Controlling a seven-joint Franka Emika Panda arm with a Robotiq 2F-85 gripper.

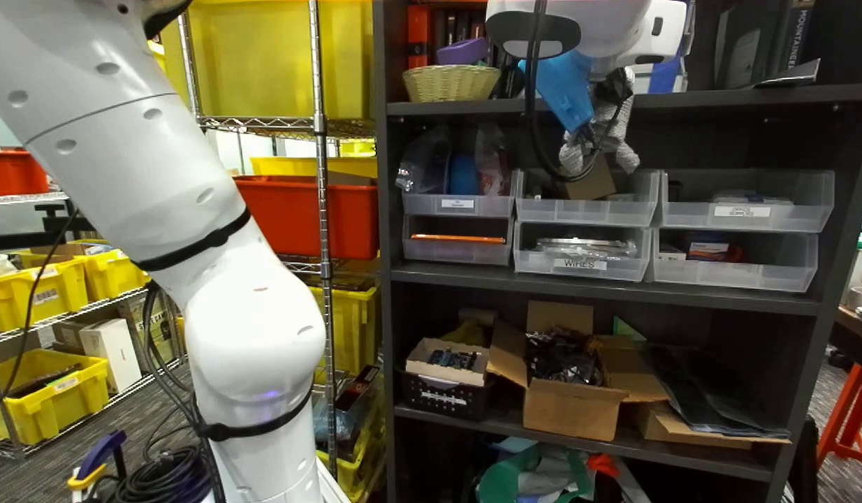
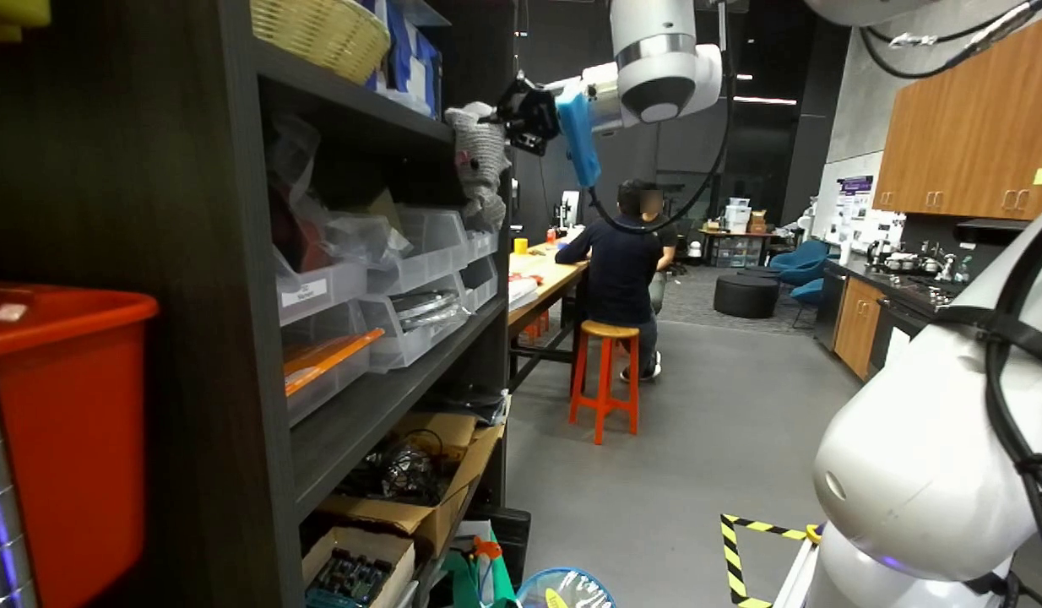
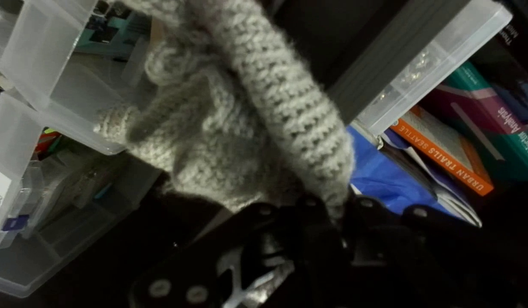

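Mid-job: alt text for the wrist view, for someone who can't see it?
A grey, rounded knitted yarn toy fills the upper middle, one end pinched in the black metal pincer. Clear plastic open bins line the picture's left; at right, a dark-grey shelf board, translucent plastic box and orange-spined paper book reading "Urban Trails Seattle".

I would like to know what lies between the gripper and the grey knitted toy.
Nothing lies there: the wrist view shows the gripper shut directly on part of the grey knitted toy.
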